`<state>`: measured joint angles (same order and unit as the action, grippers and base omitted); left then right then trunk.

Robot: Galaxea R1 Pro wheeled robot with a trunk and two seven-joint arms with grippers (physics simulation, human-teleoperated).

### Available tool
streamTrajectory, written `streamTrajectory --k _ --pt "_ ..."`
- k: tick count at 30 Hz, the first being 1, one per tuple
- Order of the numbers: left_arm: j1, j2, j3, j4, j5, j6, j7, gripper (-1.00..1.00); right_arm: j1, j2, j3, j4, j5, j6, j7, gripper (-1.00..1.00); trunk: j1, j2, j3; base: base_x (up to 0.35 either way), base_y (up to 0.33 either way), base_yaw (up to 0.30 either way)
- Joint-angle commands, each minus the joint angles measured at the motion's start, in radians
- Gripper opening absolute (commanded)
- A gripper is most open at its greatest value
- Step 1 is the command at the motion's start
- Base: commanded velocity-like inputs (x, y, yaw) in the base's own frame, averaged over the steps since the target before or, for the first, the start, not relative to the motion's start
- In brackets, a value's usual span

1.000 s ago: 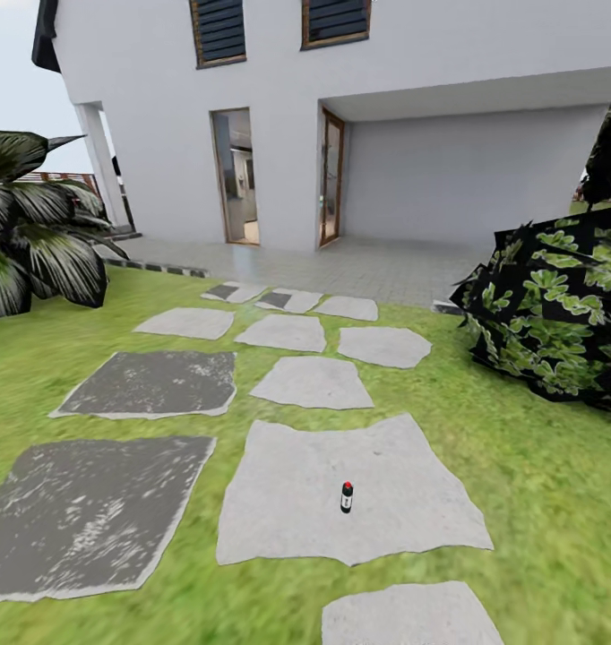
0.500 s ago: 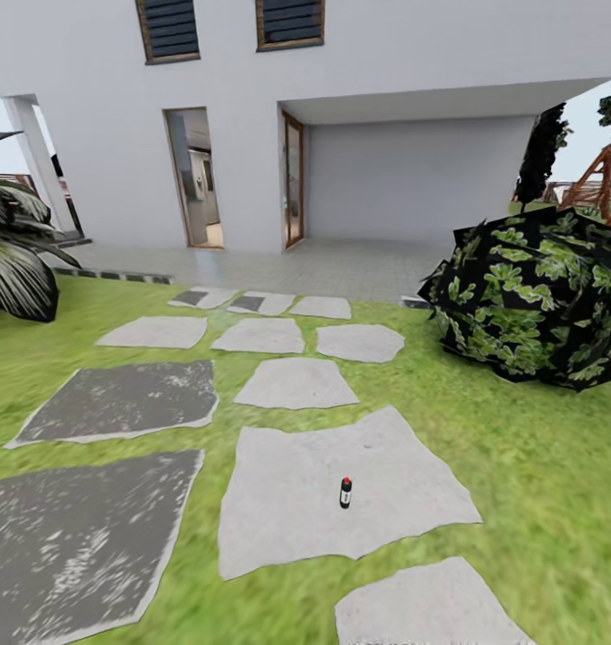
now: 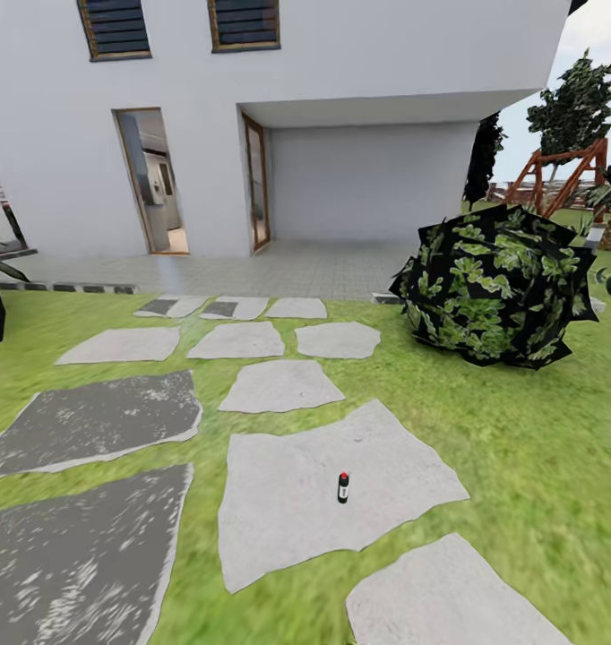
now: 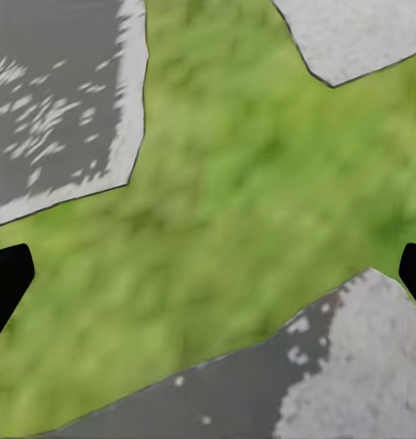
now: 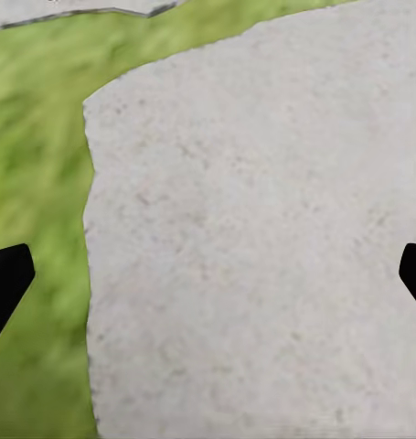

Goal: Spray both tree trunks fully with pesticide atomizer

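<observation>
The small dark pesticide atomizer [image 3: 343, 488], with its red top and a white label too small to read, stands upright on a large, pale grey, irregular paving stone [image 3: 288, 502] set in the lawn. Around that slab lie more flat stepping stones: lighter grey ones leading toward the house and two darker, white-flecked slabs [image 3: 90, 421] off to the left side. Blurry green grass [image 3: 538, 466] fills the gaps between them. To the right of the path sits a rounded, dark bush with bright green leaves [image 3: 489, 287]. Beyond it rise a reddish wooden frame [image 3: 565, 175] and a dark green tree crown [image 3: 574, 103]. The white two-storey house [image 3: 341, 63] has an open doorway, shuttered windows and a tiled porch.

The left gripper [image 4: 208, 274] hangs over grass between stones, its dark fingertips [image 4: 5, 279] wide apart and holding nothing. The right gripper [image 5: 208, 274] is equally spread and empty above a pale slab [image 5: 262, 238].
</observation>
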<state>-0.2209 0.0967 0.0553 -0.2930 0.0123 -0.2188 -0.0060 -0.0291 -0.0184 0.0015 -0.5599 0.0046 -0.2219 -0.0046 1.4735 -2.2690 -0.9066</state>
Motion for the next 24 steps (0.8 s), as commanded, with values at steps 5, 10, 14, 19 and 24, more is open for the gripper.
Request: streamTrajectory --k 5,10,14,19,24 --pt "0.000 0.001 0.001 0.000 0.000 0.001 -0.001 1.00 0.000 0.000 0.000 0.000 0.000 -0.004 0.000 1.00 0.000 0.000 0.000 0.000 0.306 -0.261" --pt "0.000 0.001 0.001 0.000 0.000 0.001 -0.001 1.00 0.000 0.000 0.000 0.000 0.000 -0.005 0.000 1.00 0.000 0.000 0.000 0.037 0.308 -0.263" --pt "0.000 0.001 0.001 0.000 0.000 0.001 0.000 1.00 0.000 0.000 0.000 0.000 0.000 -0.005 0.000 1.00 0.000 0.000 0.000 0.080 0.312 -0.265" --pt "0.000 0.001 0.001 0.000 0.000 0.001 0.000 1.00 0.000 0.000 0.000 0.000 0.000 -0.005 0.000 1.00 0.000 0.000 0.000 0.090 0.314 -0.265" --pt "0.000 0.001 0.001 0.000 -0.001 0.001 0.000 1.00 0.000 0.000 0.000 0.000 0.000 -0.005 0.000 1.00 0.000 0.000 0.000 0.105 0.315 -0.265"
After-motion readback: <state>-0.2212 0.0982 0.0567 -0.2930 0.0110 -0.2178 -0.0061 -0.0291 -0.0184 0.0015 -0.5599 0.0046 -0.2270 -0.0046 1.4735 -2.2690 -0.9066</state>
